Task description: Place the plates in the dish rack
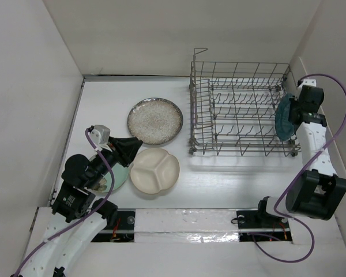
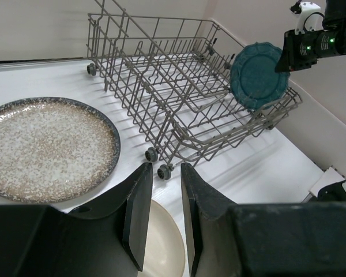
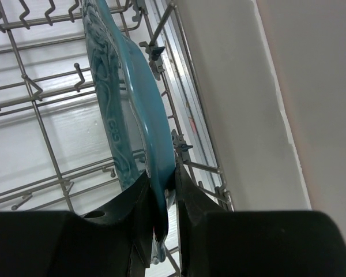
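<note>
The grey wire dish rack [image 1: 240, 64] stands at the back right. My right gripper [image 1: 294, 117] is shut on the rim of the dark teal scalloped plate [image 1: 284, 118], holding it upright over the rack's right end; its fingers clamp the plate [image 3: 126, 109] above the tines. My left gripper [image 1: 136, 145] is open and empty, hovering over the cream divided plate [image 1: 154, 171], whose edge shows between its fingers [image 2: 163, 242]. The speckled beige-brown plate [image 1: 154, 120] lies flat left of the rack. The pale mint plate [image 1: 116, 176] is mostly hidden under the left arm.
White walls close in the table on the left, back and right. The right wall [image 3: 236, 86] is just beside the rack's right side. The rack's small wheels [image 2: 153, 154] sit near the speckled plate [image 2: 43, 147].
</note>
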`<state>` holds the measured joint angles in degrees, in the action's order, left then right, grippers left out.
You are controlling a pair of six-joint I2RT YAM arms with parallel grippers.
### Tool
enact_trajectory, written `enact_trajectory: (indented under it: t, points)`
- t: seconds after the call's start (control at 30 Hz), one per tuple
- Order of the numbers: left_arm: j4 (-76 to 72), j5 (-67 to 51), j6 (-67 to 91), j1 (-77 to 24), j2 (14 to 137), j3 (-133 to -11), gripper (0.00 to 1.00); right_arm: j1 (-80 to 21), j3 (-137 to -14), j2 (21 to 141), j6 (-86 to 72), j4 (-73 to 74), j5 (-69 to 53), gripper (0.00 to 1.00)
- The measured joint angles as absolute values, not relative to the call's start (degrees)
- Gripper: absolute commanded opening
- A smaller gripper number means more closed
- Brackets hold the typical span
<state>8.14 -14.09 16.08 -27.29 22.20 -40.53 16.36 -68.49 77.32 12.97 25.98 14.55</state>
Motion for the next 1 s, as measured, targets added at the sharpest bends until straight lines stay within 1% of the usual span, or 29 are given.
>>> enact_trajectory:
  t: [0.07, 0.1, 0.17, 0.2, 0.23, 0.43, 0.53, 0.7, 0.73, 0.8, 0.83, 0.87, 0.93, 0.97, 1.0]
  points:
    - [8.14, -14.04, 16.08, -27.29, 22.20, -40.53, 0.23, 15.99, -68.49, 77.36, 12.67, 25.96, 14.55, 0.30]
    - [8.14, -14.00, 16.08, -27.29, 22.20, -40.53, 0.23, 15.88, -68.49, 77.41, 12.67, 25.96, 14.55, 0.30]
    - [8.16, -13.76, 16.08, -27.29, 22.20, -40.53, 0.23, 15.22, -68.51, 77.71, 12.01, 25.17, 15.05, 0.40]
    - [8.16, -13.63, 16.10, -27.29, 22.20, -40.53, 0.23, 14.87, -68.58, 77.91, 11.81, 24.10, 15.38, 0.43]
    - [8.16, -13.43, 16.10, -27.29, 22.22, -40.53, 0.23, 14.59, -68.69, 78.08, 11.62, 23.35, 15.88, 0.49]
    - [8.23, -11.88, 16.29, -27.29, 22.68, -40.53, 0.24, 13.87, -71.72, 80.40, 9.15, 21.87, 19.18, 0.70]
    - [8.45, -10.70, 16.80, -27.29, 23.62, -40.53, 0.24, 13.02, -75.31, 81.12, 7.11, 21.78, 20.43, 0.75]
    - [8.58, -9.89, 17.50, -27.22, 26.06, -40.53, 0.24, 10.59, -82.28, 79.81, 1.54, 20.10, 22.04, 0.75]
    - [8.60, -9.87, 17.69, -27.09, 26.63, -40.53, 0.24, 9.91, -83.05, 79.24, 0.45, 19.51, 22.17, 0.68]
    - [8.62, -9.82, 18.15, -26.89, 27.83, -40.53, 0.22, 7.66, -84.01, 77.12, -1.80, 17.87, 22.22, 0.51]
    - [8.62, -9.74, 18.37, -26.87, 28.40, -40.53, 0.21, 6.04, -84.01, 75.70, -3.01, 17.15, 21.89, 0.28]
    - [8.64, -9.50, 18.59, -26.87, 29.04, -40.53, 0.17, 3.90, -83.85, 73.97, -3.97, 16.45, 21.32, 0.16]
    - [8.73, -9.02, 19.00, -26.81, 30.13, -40.53, 0.09, -1.54, -82.70, 70.43, -6.35, 13.96, 20.29, 0.03]
    - [8.82, -8.73, 19.29, -26.55, 30.72, -40.53, 0.06, -5.02, -81.45, 68.27, -6.79, 12.95, 19.46, 0.00]
    - [8.91, -8.40, 19.53, -26.39, 31.07, -40.53, 0.00, -8.34, -80.42, 66.65, -7.35, 12.38, 18.85, 0.00]
